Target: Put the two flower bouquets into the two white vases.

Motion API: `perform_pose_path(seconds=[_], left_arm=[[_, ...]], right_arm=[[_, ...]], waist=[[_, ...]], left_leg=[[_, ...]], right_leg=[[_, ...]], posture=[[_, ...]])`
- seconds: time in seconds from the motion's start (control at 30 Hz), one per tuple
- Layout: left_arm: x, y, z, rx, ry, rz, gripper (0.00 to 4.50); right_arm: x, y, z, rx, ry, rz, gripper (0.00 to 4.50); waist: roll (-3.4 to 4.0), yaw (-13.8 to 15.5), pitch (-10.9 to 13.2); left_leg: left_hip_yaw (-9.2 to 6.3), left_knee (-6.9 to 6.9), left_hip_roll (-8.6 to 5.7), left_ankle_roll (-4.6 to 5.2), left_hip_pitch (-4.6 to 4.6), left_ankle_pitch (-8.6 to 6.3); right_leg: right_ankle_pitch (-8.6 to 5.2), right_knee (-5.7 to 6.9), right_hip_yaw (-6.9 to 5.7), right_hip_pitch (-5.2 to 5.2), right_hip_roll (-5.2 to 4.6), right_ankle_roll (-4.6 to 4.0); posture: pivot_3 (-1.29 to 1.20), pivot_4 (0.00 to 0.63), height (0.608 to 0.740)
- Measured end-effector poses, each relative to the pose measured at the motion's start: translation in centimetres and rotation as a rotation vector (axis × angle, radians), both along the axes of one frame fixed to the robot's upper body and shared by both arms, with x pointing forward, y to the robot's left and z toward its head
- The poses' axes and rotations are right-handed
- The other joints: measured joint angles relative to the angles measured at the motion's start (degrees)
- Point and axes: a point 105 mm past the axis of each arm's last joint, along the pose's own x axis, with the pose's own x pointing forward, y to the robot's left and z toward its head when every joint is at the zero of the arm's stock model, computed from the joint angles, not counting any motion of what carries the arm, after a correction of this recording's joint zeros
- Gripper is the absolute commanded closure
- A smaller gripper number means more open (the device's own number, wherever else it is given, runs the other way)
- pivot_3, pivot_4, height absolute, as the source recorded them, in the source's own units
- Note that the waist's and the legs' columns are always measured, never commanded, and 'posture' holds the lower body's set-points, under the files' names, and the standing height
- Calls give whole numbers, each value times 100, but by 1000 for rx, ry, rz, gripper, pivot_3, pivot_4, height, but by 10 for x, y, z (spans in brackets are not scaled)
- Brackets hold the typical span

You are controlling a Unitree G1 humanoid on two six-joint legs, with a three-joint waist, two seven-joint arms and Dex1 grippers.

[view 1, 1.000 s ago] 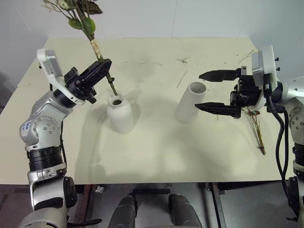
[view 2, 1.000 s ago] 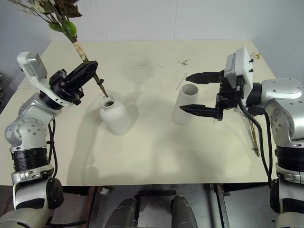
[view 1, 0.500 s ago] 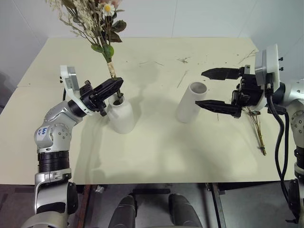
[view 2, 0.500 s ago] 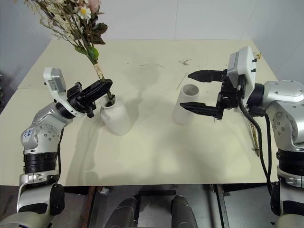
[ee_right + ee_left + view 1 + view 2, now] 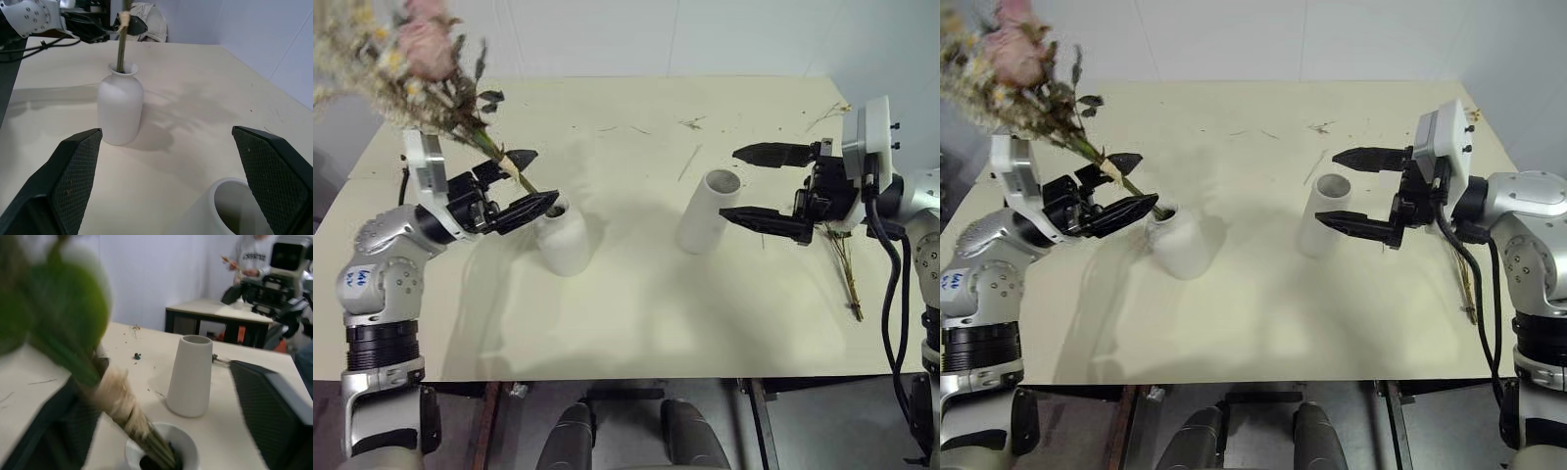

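Looking at my left gripper (image 5: 530, 181), I see its two black fingers spread wide on either side of the large bunch of pink roses, pale sprigs and green leaves (image 5: 411, 61), no longer pinching it. The tan-wrapped stems lean up and to the left, their ends down inside the narrow neck of the squat matte white bottle-shaped vase (image 5: 560, 238). In the left wrist view the wrap looks like wound raffia, rough and fibrous.

My right gripper (image 5: 756, 183) is also fully spread, holding nothing, its textured black fingers above and to the right of the taller plain white cylinder vase (image 5: 708, 211) near its wide open mouth; I cannot tell whether they touch it.

The thin sparse bunch of yellow-orange flowers (image 5: 845, 264) lies flat on the cream matte tabletop (image 5: 636, 313), to the right of the cylinder, under my right arm.
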Motion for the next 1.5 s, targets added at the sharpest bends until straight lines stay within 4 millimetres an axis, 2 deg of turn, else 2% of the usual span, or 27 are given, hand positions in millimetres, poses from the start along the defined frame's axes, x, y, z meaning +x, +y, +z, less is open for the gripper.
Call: perform_pose_path(seconds=[0.17, 0.27, 0.37, 0.47, 0.63, 0.77, 0.87, 1.03, 1.13, 1.27, 1.37, 1.5], left_arm=[[1, 7, 4, 67, -15, 7, 51], [8, 3, 11, 65, -15, -20, 51], [15, -8, 17, 79, -19, -69, 51], [23, -28, 19, 85, -11, -152, 51], [26, -57, 12, 126, 1, -277, 51], [26, -59, 5, 169, 4, -293, 51], [25, -52, 7, 195, -8, -274, 51], [18, -14, 18, 282, -62, -177, 51], [15, -6, 23, 314, -84, -160, 51], [5, 3, 11, 442, -72, -184, 51], [-5, 17, 5, 513, 0, -195, 51], [-15, 41, -8, 557, 115, -130, 51]], right_arm=[[4, -5, -1, 12, 10, -16, 0], [5, -6, -1, 13, 9, -23, 0], [4, -6, -2, 12, 6, -28, 0], [1, -5, -6, 6, 8, -34, 0], [-4, -10, -8, 12, 2, -65, 0], [-7, -13, -8, 17, 3, -83, 0], [-8, -15, -8, 21, -1, -93, 0], [-10, -14, -10, 21, 1, -89, 0], [-10, -14, -10, 21, 1, -89, 0], [-8, -15, -10, 24, 10, -88, 0], [-4, -16, -8, 22, 22, -95, 0], [7, -37, -9, -43, 86, -224, 0]], waist=[[0, 8, 0], [0, 9, 0], [0, 4, 0], [0, 10, 0], [0, -24, 0], [0, -44, 0], [0, -36, 0], [1, -37, 0], [1, 0, 1], [1, 3, 1], [5, -30, 3], [11, -65, 5]], left_leg=[[-1, -10, 1, 0, 0, 0], [-1, -11, 0, 0, -2, 0], [0, -18, 0, 0, -2, 0], [-2, -20, 0, 0, -8, 0], [1, -18, 2, 4, -15, -2], [1, -19, 9, 4, -15, -2], [1, -12, 7, 4, -16, -2], [1, -15, 8, 4, -15, -2], [1, -13, 6, 4, -16, -2], [0, -11, 5, 3, -19, -2], [2, -17, 8, 4, -18, -2], [2, -27, 12, 4, -15, -2]], right_leg=[[0, -9, -2, 0, 0, 0], [0, -14, -3, 0, 0, 0], [0, -21, -3, -1, 0, 1], [0, -23, -6, -4, 1, 2], [1, -25, -4, -11, 2, 2], [0, -17, -2, -17, 10, 2], [0, -15, -2, -16, 8, 2], [0, -14, -1, -17, 8, 2], [0, -16, -2, -13, 5, 2], [1, -17, -4, -12, 4, 2], [0, -17, -2, -15, 6, 1], [-4, -15, -2, -21, 7, -7]], posture=[[0, 150, 740], [0, 150, 740], [0, 150, 740], [0, 150, 740], [0, 150, 740], [0, 150, 740], [0, 150, 740], [0, 150, 740], [0, 150, 740], [0, 150, 740], [0, 150, 740], [0, 150, 740]])
